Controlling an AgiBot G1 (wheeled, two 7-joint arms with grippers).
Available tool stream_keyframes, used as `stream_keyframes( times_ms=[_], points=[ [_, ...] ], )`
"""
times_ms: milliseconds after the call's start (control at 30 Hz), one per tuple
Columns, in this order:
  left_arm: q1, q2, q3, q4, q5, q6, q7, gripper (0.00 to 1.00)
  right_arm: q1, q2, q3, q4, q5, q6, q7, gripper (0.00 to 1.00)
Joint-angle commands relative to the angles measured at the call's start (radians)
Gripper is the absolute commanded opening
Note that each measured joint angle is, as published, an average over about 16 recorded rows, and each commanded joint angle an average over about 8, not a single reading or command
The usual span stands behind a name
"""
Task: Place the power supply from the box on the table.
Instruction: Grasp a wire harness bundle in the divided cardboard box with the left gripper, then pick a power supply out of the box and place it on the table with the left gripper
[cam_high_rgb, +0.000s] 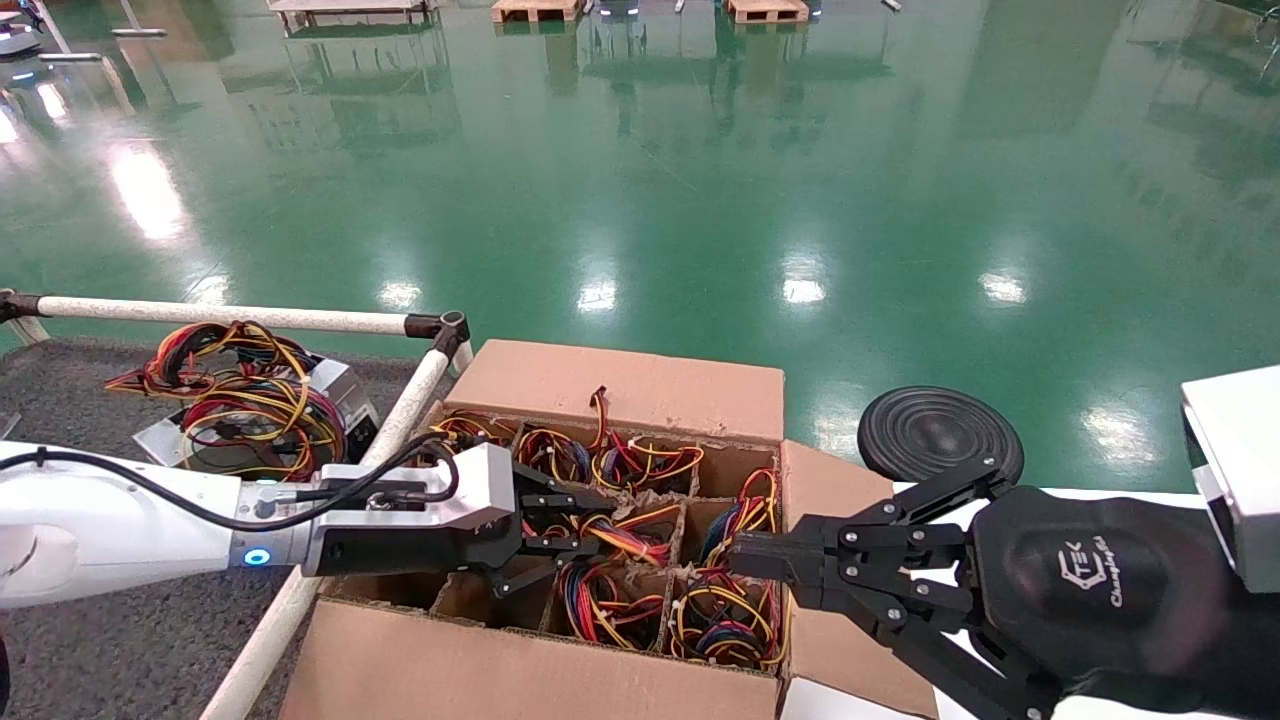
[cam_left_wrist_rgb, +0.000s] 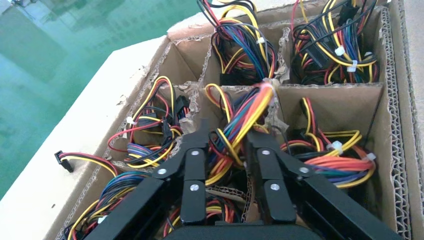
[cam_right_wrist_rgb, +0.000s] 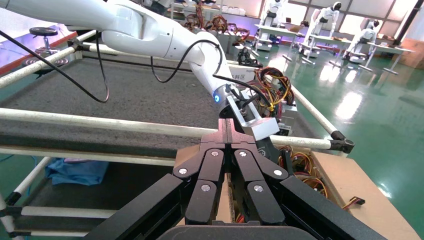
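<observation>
Power supply (cam_high_rgb: 620, 545) I'm after sits down in the middle cell of the box (cam_high_rgb: 620, 385), and all I can really see of it is its bundle of red, yellow, orange and black wires poking up. My left hand (cam_high_rgb: 560, 540) is dipped into that cell with its fingers (cam_left_wrist_rgb: 194, 172) either side of the bundle; in the left wrist view the wires run right between them, touching both, so it's closing around that wire bundle and not the metal case, which is hidden below.

Box is the brown carton with cardboard dividers, and most of the cells around mine have their own tangles of wire in them. The two cells at the near-left corner, roughly 7 o'clock from my left hand in the head view, look like bare cardboard.

My right hand (cam_high_rgb: 745, 560) hovers over the right side of the box, at about 3 o'clock from the left one, near the wires there. It's clenched with the fingertips pressed together and nothing between them, which shows clearly in the right wrist view.

Bench (cam_high_rgb: 150, 650), the dark grey speckled one with the white pipe rail (cam_high_rgb: 400, 420), is just beside the box at 9 o'clock. Another supply (cam_high_rgb: 250, 410) already lies on it up around 10 o'clock, wires heaped on top.
</observation>
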Motion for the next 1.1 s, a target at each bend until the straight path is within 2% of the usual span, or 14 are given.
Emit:
stream_keyframes(
  times_ms=[33, 700, 1100],
  points=[
    [0.0, 0.002, 0.0, 0.007, -0.002, 0.003, 0.004, 0.0, 0.0, 0.0, 0.0, 0.0, 0.0, 0.0, 0.0, 0.0],
    [-0.071, -0.02, -0.026, -0.015, -0.043, 0.036, 0.039, 0.0, 0.0, 0.0, 0.0, 0.0, 0.0, 0.0, 0.0, 0.0],
    [-0.172, -0.048, -0.102, -0.083, -0.056, 0.06, 0.074, 0.0, 0.0, 0.0, 0.0, 0.0, 0.0, 0.0, 0.0, 0.0]
  ],
)
